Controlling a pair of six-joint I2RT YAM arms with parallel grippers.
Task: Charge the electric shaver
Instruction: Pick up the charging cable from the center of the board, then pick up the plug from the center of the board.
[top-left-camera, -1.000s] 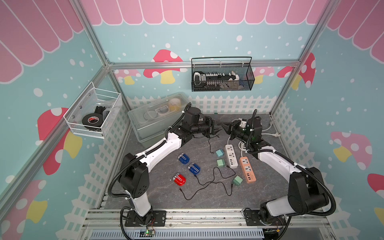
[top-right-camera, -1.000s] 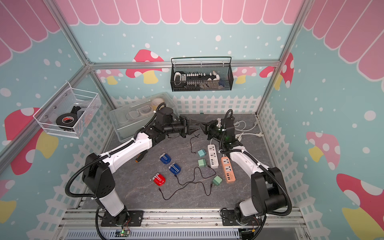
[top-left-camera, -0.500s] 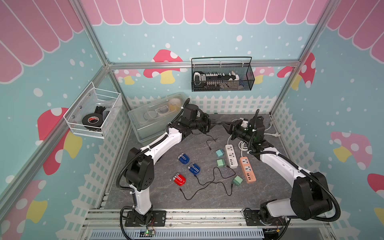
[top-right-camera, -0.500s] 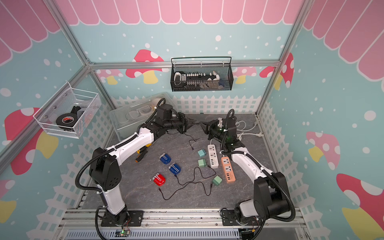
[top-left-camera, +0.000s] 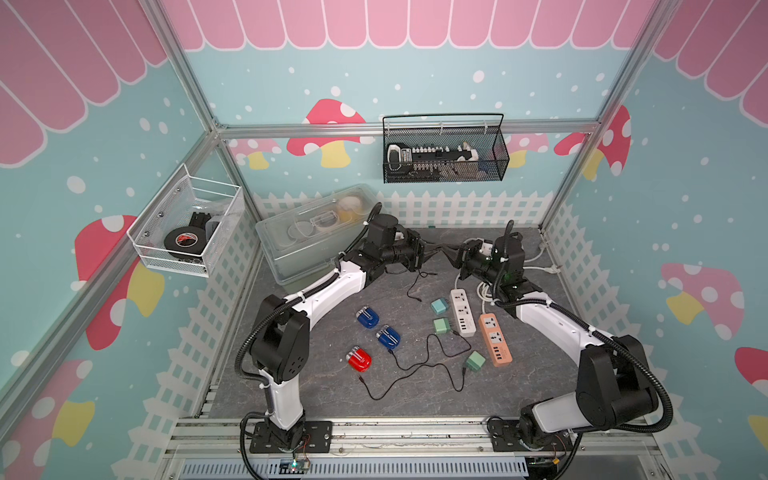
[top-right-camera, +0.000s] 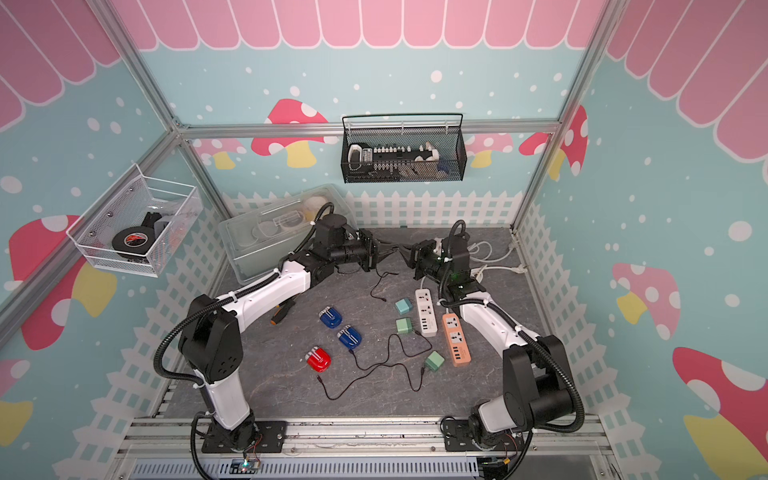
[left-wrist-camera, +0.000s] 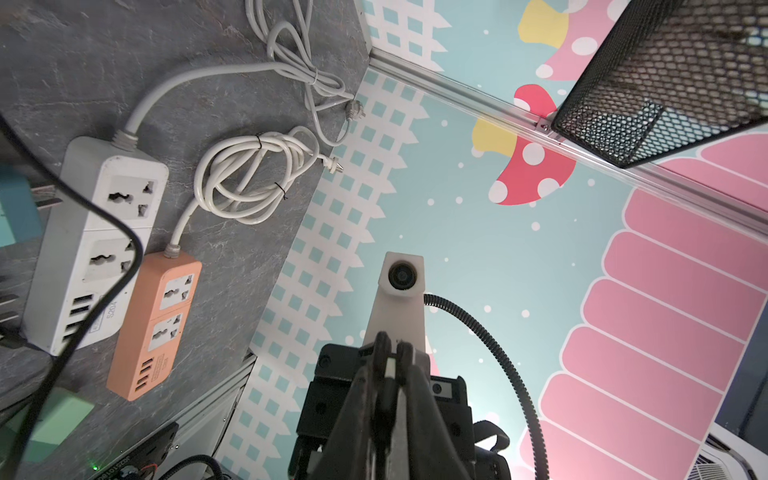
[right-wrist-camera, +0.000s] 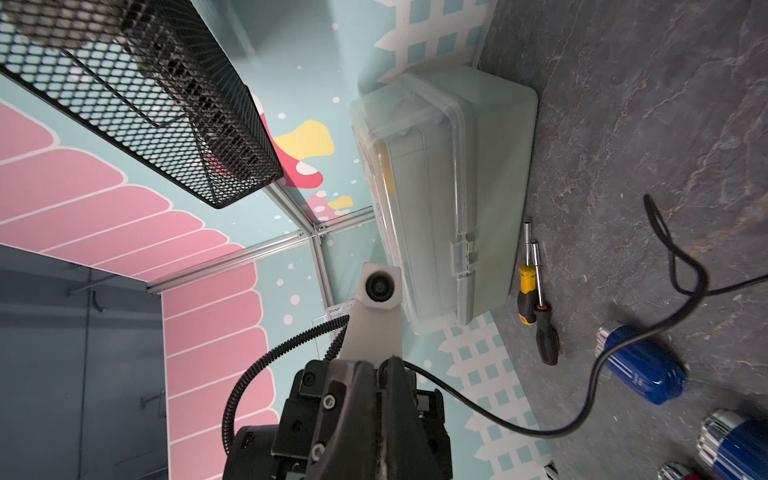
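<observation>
One blue shaver and a teal adapter are cut by picture edges.

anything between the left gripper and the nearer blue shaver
Nothing solid. The left gripper is up at the back, meeting the right gripper. Only the slack black cable droops near the line to the blue shaver.

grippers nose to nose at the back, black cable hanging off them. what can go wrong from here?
1. Dropped handover: the right gripper is shut on the black cable; the left gripper is shut against its tips, on what I cannot tell. Releasing too soon may drop the cable.
2. Finger clash: both tips meet in mid-air, so any further approach could jam them.
3. Snag: the slack trails down near the teal adapter and white power strip; a pull might hook them.
</observation>
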